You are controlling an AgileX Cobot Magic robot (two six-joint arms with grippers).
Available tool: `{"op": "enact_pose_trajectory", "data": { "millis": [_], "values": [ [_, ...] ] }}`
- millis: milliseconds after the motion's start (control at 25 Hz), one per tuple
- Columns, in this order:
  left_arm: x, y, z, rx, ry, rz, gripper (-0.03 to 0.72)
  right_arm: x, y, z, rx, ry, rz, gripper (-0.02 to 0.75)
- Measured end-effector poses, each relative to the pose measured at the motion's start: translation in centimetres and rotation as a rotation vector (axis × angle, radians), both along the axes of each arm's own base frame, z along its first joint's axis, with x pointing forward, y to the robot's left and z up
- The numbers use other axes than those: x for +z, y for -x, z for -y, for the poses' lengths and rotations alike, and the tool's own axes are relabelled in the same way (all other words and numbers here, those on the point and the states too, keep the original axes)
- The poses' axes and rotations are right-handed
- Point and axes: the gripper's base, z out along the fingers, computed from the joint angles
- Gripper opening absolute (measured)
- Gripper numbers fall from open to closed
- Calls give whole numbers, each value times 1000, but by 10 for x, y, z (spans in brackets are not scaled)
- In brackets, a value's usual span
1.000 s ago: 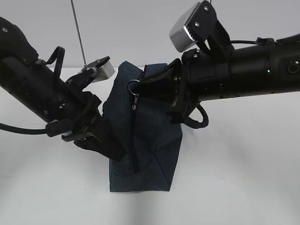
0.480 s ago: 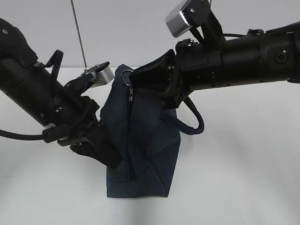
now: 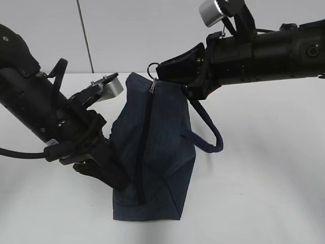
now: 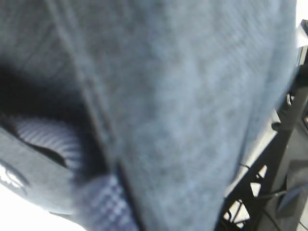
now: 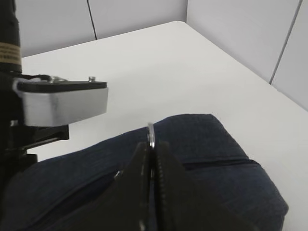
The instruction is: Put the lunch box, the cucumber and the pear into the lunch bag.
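Lunch bag (image 3: 152, 152) zipping is the step I judge to be in hand, and my right tool (image 3: 161, 72) is clamped on the silver ring pull (image 3: 153, 68) at the bag's top far corner; in the right wrist view the ring (image 5: 151, 134) shows edge-on, pinched between the two closed fingers. My left tool (image 3: 116, 179) is down at the bag's near left bottom edge, closed on a fold of the navy fabric as far as I can tell. Its wrist camera is filled with blurred cloth, so I cannot see the fingertips themselves.

The bag stands upright on the white bench (image 3: 264, 193), between the two arms, with the zipper (image 3: 143, 142) running from the pull down its face and one looped handle (image 3: 207, 129) hanging off the right side. The zip looks closed along its visible length. Lunch box, cucumber and pear are not in sight, so I cannot say whether they are inside.

To do this well I would keep the left tool anchoring the fabric taut, pull the ring straight along the zip line, not sideways, and watch that the ring does not slip from the pinch or the bag lift off the bench.
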Motion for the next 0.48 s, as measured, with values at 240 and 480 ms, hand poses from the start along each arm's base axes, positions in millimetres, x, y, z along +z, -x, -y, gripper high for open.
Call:
{"op": "enact_pose_trajectory", "data": {
  "millis": [240,480],
  "values": [
    [1,3,-1,-16,-8,-19,11,-6,-23,-6,-2,-2,-2,0],
    [6,7,-3,-33,-13,-21,11,-3,-41,-10,23,41,51,0]
  ]
}}
